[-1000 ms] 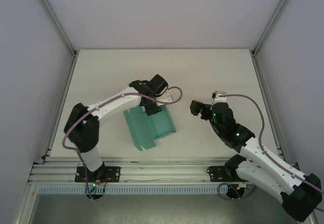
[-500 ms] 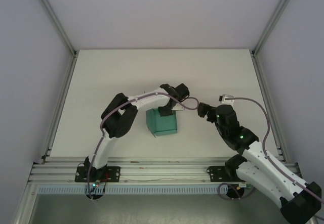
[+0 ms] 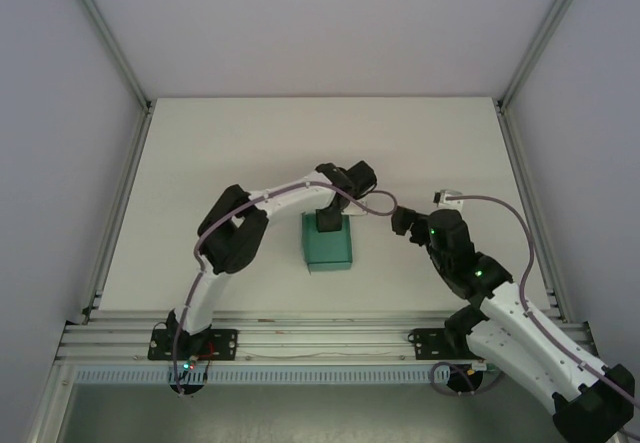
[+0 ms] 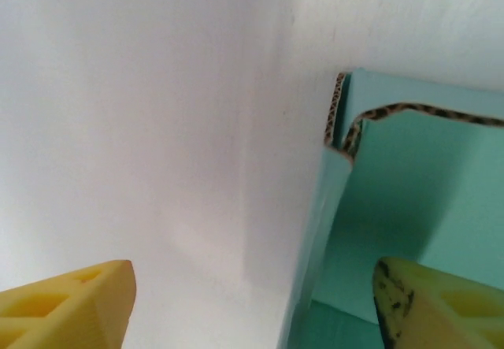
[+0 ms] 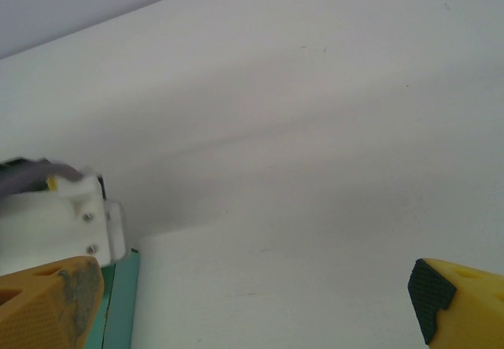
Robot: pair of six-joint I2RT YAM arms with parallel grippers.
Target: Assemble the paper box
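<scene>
Paper box (image 3: 328, 248): teal, folded up into a small rectangular block, sitting mid-frame in the top view on the white table (image 3: 230, 143), just below centre. In the left wrist view one upright wall (image 4: 315, 239) rises from lower centre toward the upper right, and its cut edge shows corrugated fluting.

Handling (judgement): very light and fairly stiff along the panels, but it hinges easily at the creases. It will probably slide on the smooth table if pushed and crush if pinched hard. Best hold looks like a thin wall or flap edge, near a crease, with the other arm bracing.

Left gripper (image 3: 330, 219) is at the box's upper edge. Its jaws are wide and straddle that wall without closing on it, with one finger (image 4: 429, 306) over teal card and the other (image 4: 71, 306) over the table.

Right gripper (image 3: 399, 220) is just right of the box, apart from it. Its jaws are wide with nothing between them, and a teal sliver shows at the lower left of its wrist view.
</scene>
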